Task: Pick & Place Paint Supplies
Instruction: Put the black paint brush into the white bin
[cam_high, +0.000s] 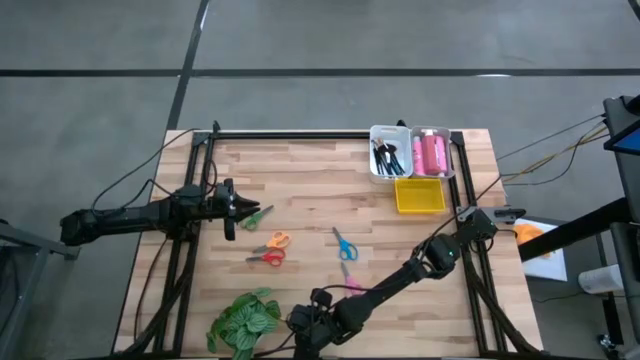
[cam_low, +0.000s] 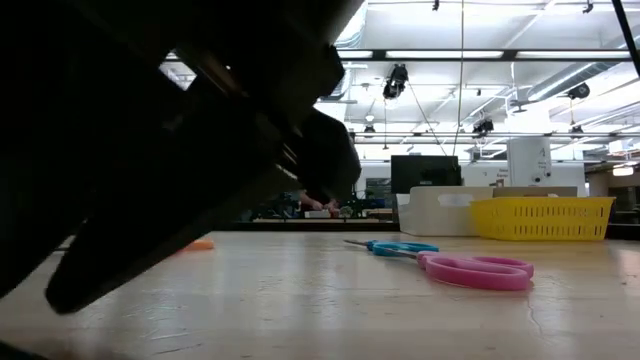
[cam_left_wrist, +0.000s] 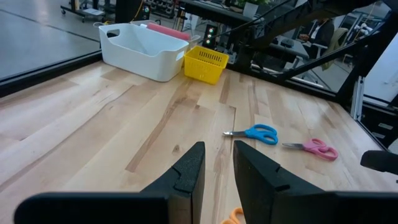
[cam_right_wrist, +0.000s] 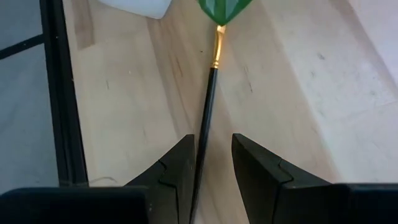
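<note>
- The right gripper (cam_right_wrist: 211, 165), low near the plant (cam_high: 243, 320), has its part-open fingers straddling a thin dark brush (cam_right_wrist: 206, 118); closing off-centre could roll it away.
- The left gripper (cam_left_wrist: 217, 171) hovers part-open and empty by the green scissors (cam_high: 256, 216).

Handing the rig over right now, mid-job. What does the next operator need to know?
Left claw: open, empty, beside the green-handled scissors.
Right claw: open, straddling a thin dark brush with gold ferrule near the green leafy plant; not gripped.
Done: pink tubes and dark brushes sit in the white plastic bins.
Left: that brush, and the orange, red, blue and pink scissors loose on the wooden table. Yellow basket looks empty.
</note>
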